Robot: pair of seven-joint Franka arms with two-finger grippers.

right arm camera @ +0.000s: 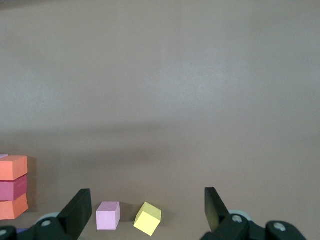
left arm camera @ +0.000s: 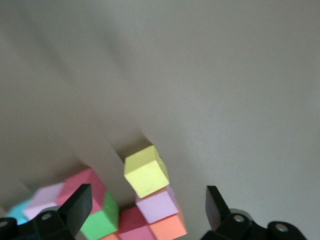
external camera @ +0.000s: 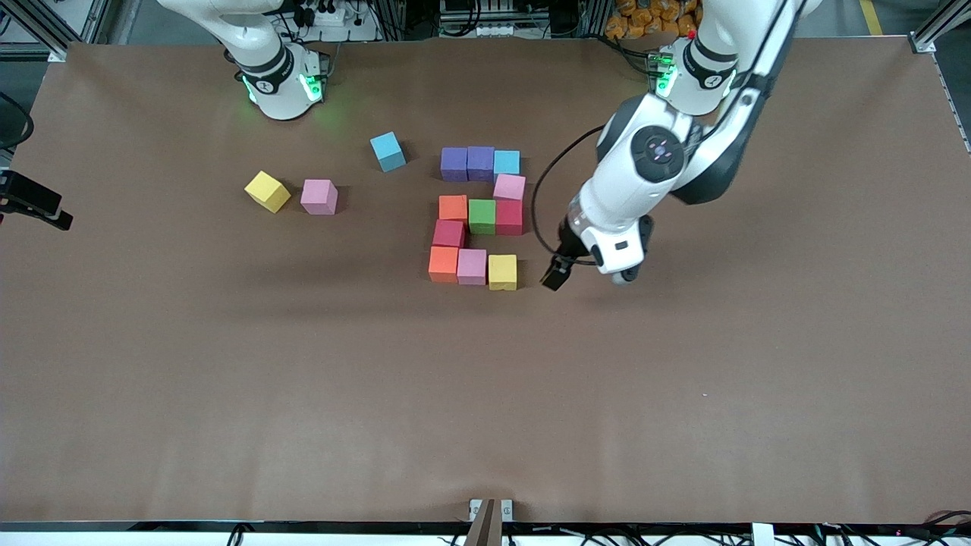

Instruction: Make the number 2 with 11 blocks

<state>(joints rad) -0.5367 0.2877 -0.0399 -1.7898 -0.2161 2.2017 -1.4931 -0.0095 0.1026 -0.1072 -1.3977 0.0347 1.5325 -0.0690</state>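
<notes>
Apparently complete, the blocky digit 2 of eleven matte multicoloured cubes [external camera: 479,217] sits mid-desk. Left gripper [external camera: 588,277] hovers beside its yellow end cube [external camera: 502,271], fingers wide and empty; the waiting right gripper [right arm camera: 147,212], fingers spread, is raised over bare desk.

number 2 [external camera: 479,218] mid-table | three spare blocks [external camera: 318,196] toward right arm's end

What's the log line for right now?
digit 2: eleven blocks placed | left tool: open, empty, beside yellow end block | right tool: open, waiting
</notes>
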